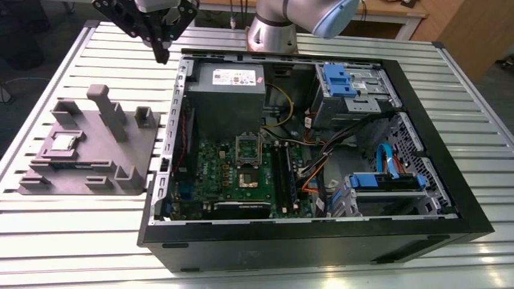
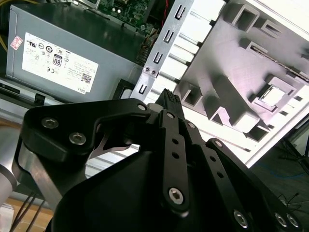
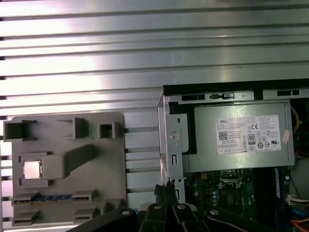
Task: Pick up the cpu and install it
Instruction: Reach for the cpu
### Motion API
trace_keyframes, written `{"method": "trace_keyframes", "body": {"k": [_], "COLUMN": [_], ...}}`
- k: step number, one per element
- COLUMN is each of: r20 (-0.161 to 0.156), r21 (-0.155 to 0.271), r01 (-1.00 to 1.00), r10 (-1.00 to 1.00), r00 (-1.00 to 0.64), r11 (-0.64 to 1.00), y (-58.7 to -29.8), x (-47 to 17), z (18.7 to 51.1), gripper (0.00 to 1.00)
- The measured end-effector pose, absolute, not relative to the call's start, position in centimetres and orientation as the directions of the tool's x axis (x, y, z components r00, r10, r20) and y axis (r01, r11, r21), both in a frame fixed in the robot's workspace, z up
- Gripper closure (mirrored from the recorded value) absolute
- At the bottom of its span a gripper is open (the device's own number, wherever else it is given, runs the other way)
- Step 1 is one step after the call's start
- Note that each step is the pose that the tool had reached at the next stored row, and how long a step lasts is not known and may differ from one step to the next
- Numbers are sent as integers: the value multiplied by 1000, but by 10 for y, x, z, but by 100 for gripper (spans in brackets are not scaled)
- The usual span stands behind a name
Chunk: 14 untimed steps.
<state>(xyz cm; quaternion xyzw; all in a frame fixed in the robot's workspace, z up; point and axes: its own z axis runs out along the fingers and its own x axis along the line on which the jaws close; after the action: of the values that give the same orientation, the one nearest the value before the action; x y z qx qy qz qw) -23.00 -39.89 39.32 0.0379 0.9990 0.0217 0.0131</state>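
Gripper [image 1: 163, 56] hung high, fingers pressed together and empty, beside the computer case's [image 1: 178, 114] metal rim. The cpu [image 1: 62, 142] sat in the grey fixture [image 1: 132, 150] on the slatted table [image 1: 80, 241], well apart, with open air above it.

— How is the scene lit?
— Brightly. The ribbed silver metal table [image 3: 145, 48] is washed by glare in the first wrist view; the open black computer case [image 1: 305, 241] is shadowed inside.

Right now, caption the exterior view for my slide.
Gripper hovers by the open computer case's far corner; the cpu sits in the grey fixture on the slatted table.
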Motion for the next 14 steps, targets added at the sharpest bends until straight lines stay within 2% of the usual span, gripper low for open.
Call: {"method": "trace_keyframes", "body": {"k": [14], "r20": [-24], "r21": [44], "r01": [75], "r10": [76], "r00": [-997], "r11": [996], "y": [-399], "x": [-233], "z": [393], "gripper": [90]}}
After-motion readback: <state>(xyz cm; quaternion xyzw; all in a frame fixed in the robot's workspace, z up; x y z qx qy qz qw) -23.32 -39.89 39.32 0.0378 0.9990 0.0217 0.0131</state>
